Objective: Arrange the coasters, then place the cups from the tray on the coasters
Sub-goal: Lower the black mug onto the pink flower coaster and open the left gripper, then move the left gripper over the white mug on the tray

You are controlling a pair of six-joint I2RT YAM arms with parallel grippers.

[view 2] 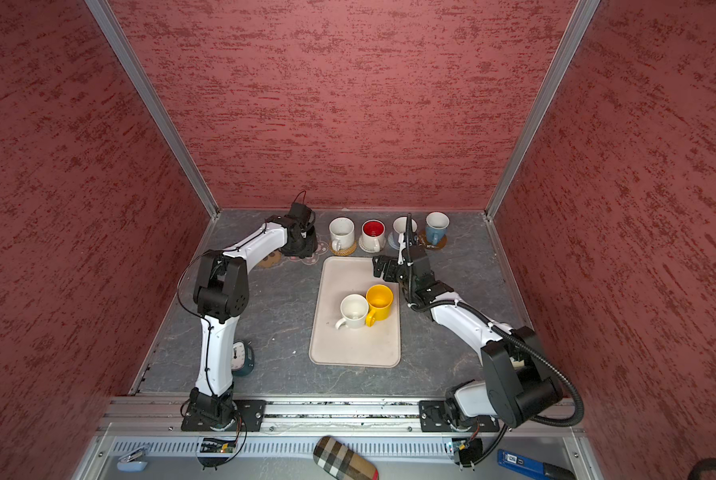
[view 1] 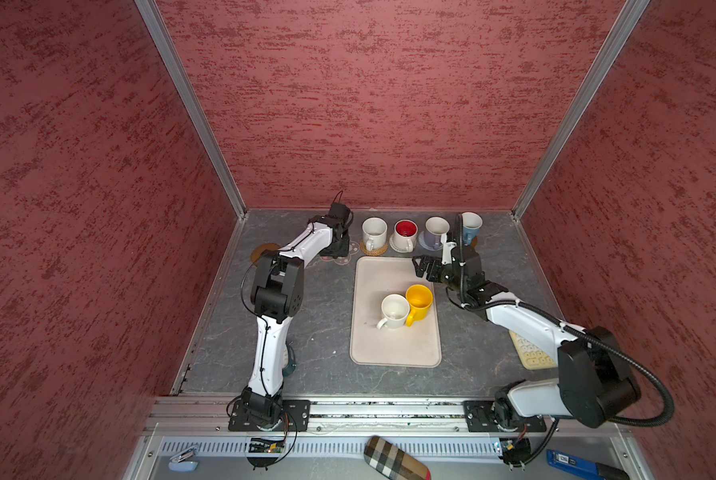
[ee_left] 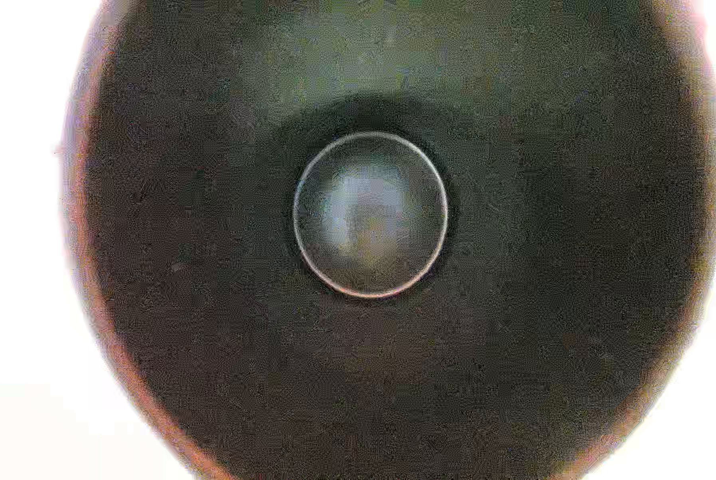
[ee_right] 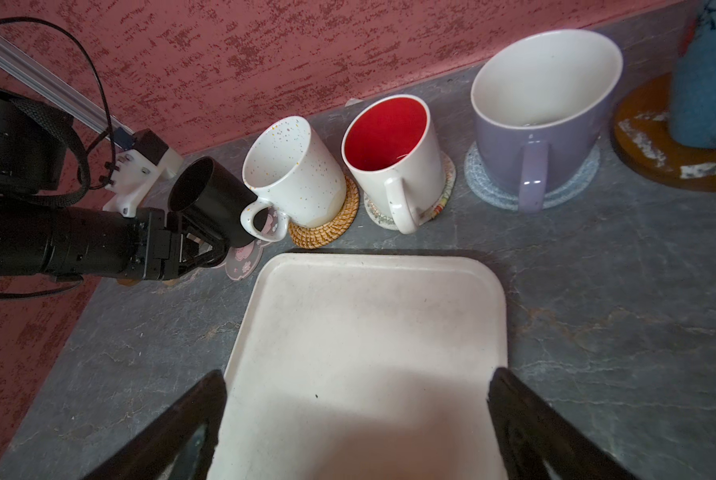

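Tray (view 1: pixel 393 349) with white cup (view 1: pixel 394 311) and yellow cup (view 1: pixel 419 300)

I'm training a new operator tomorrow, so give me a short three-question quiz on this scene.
1. How many cups stand on the tray?
2. True or false: the right tool grips a cup.
3. The rattan coaster lies: A on the tray, B under the speckled white cup, C under the right tool.
Key: 1 two, the white cup and the yellow cup. 2 false, it is open and empty. 3 B.
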